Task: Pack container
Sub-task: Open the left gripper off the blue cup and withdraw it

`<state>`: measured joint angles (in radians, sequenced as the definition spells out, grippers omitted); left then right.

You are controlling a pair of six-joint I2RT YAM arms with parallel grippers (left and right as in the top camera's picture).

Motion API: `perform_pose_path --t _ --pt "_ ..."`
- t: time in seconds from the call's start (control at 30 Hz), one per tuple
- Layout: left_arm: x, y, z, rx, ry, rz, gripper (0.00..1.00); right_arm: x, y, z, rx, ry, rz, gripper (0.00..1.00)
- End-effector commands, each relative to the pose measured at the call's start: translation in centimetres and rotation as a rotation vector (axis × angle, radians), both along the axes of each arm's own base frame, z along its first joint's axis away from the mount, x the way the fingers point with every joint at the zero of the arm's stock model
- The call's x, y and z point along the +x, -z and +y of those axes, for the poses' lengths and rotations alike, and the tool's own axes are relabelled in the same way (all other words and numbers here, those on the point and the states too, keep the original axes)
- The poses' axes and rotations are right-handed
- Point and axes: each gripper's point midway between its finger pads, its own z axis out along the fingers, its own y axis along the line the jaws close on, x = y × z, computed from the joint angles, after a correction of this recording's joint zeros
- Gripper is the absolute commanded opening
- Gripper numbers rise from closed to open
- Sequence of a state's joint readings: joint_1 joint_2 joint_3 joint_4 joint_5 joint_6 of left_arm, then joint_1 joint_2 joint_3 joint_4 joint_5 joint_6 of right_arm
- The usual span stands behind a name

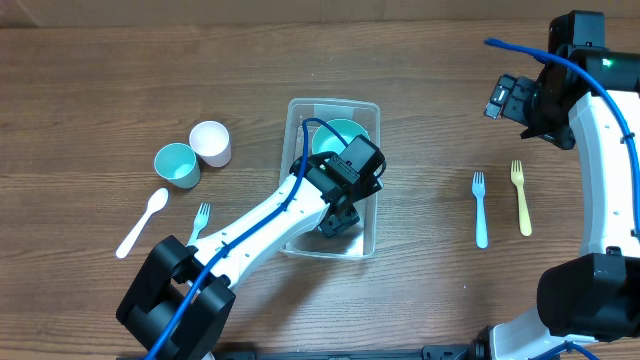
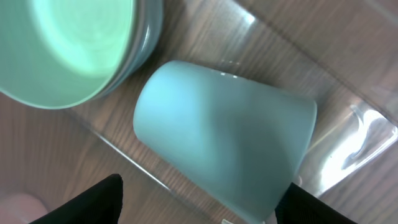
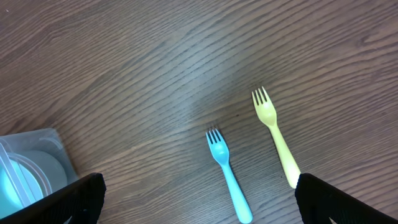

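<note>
We judge the container [image 1: 298, 125] light, stiff and slick, best held by its rim. Left claw [image 2: 203, 185] gapes around a teal cup [image 2: 224, 137]; right claw [image 3: 199, 182] is open and empty.

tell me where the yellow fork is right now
In the overhead view the yellow fork lies on the right of the table, just right of a blue fork, well clear of the container.

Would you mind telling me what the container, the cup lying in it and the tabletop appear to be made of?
Container: clear, glossy plastic, since the wood grain shows through its walls. Cup: probably matte pale-blue plastic, opaque with soft highlights. Tabletop: wood or wood-look laminate, by its brown grain.
</note>
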<state>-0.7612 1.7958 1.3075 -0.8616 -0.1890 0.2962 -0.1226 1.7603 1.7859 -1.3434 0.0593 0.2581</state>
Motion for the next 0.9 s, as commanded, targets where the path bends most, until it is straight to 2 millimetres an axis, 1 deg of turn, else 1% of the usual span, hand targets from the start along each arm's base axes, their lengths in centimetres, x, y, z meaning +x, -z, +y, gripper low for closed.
perform_pose_path --t 0.0,0.1,0.13,0.2,0.27,0.33,0.47,0.6,0.7,0.77,0.8,0.87 --pt "0.8 0.4 1.0 0.043 -0.057 -0.039 0.76 0.2 -1.6 -0.2 -0.011 0.007 -0.049 1.0" --pt "0.9 0.4 1.2 0.053 -0.06 -0.047 0.76 0.2 -1.6 -0.2 -0.011 0.007 -0.049 1.0" --pt "0.9 0.4 1.2 0.052 -0.061 -0.047 0.75 0.2 -1.6 -0.2 -0.011 0.006 -0.049 1.0" --pt "0.9 0.4 1.2 0.052 -0.061 -0.048 0.68 0.2 -1.6 -0.2 -0.011 0.007 -0.049 1.0" --pt "1.0 0.4 1.1 0.05 -0.061 -0.05 0.59 0.2 -1.6 -0.2 -0.011 0.006 -0.049 1.0" --pt "1.1 0.3 1.0 0.045 -0.061 -0.055 0.53 0.2 -1.6 -0.2 -0.011 0.006 -0.049 1.0" --pt "1.5 0.2 0.8 0.038 -0.064 -0.073 0.47 0.2 -1.6 -0.2 -0.011 0.006 -0.049 1.0" --pt "2.3 -0.2 1.3 0.057 -0.102 -0.119 0.45 0.2 -1.6 -0.2 -0.011 0.006 -0.049 1.0" --pt "2.5 -0.3 1.4 0.063 -0.105 -0.131 0.44 0.2 -1.6 -0.2 -0.011 0.007 -0.049 1.0" --pt "2.6 -0.3 1.4 0.062 -0.11 -0.136 0.36 0.2 -1.6 -0.2 -0.011 0.007 -0.048 1.0" --pt "2.6 -0.4 1.4 0.059 -0.113 -0.138 0.34 0.2 -1.6 -0.2 -0.011 0.006 -0.049 1.0" --pt "2.9 -0.6 1.2 0.045 -0.136 -0.151 0.34 0.2 -1.6 -0.2 -0.011 0.007 -0.049 1.0"
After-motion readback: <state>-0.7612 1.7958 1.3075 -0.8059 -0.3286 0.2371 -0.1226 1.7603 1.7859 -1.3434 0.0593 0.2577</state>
